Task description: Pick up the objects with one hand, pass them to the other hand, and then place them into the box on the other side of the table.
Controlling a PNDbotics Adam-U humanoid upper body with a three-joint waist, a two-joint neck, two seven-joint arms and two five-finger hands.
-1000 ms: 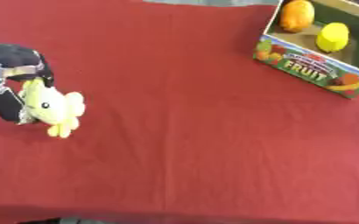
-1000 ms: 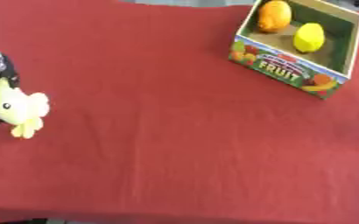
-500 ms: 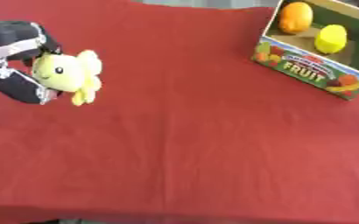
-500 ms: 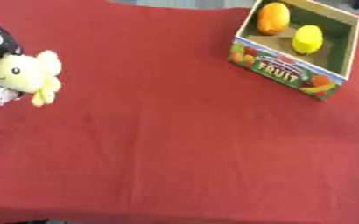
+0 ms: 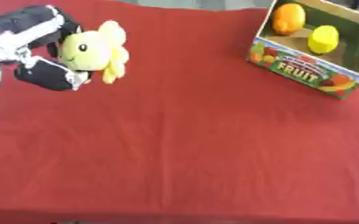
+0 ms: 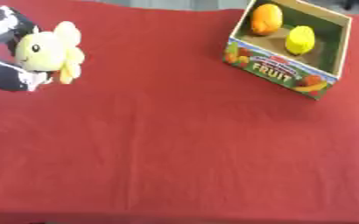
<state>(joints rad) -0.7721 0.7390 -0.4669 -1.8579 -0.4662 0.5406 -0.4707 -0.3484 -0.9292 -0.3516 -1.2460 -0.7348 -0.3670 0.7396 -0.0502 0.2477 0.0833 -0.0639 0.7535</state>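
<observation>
Left hand [image 5: 41,50] clamped around a yellow plush toy [image 5: 93,49] at the far left of the red tablecloth [image 5: 182,144], fingers above and thumb below, toy apparently lifted clear of the cloth. Toy face turned toward the near side, pale petal-like fringe sticking out to the right of the grip. Right hand nowhere in view. Fruit box [image 6: 286,76] at the far right, well apart from the toy, already holding an orange fruit [image 6: 265,19] and a yellow fruit [image 6: 300,39] side by side.

Judged as the carry toward the handover, with no receiving hand visible. Main risk: soft plush squeezing out of the grip, since only its left part looked enclosed and the rest overhung. A drop onto the cloth likely if released before the other hand closed on it. Later, possible snag on the box's near wall, or a landing on top of the two fruits and a roll back out.
</observation>
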